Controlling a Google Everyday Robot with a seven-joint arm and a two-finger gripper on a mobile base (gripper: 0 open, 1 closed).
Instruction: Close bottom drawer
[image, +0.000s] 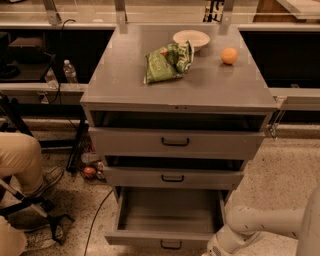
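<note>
- The bench (125, 75), a grey three-drawer unit: a hard low shove might rock it and roll the orange (229, 55) off.
- The bottom drawer (170, 212) stands pulled far out, empty, with a shallow front; pushed off-centre, it could skew and jam.
- The claw (214, 248) sits by the drawer's front right corner; I cannot tell how open it is.
- The handle (171, 244): a small black loop.
</note>
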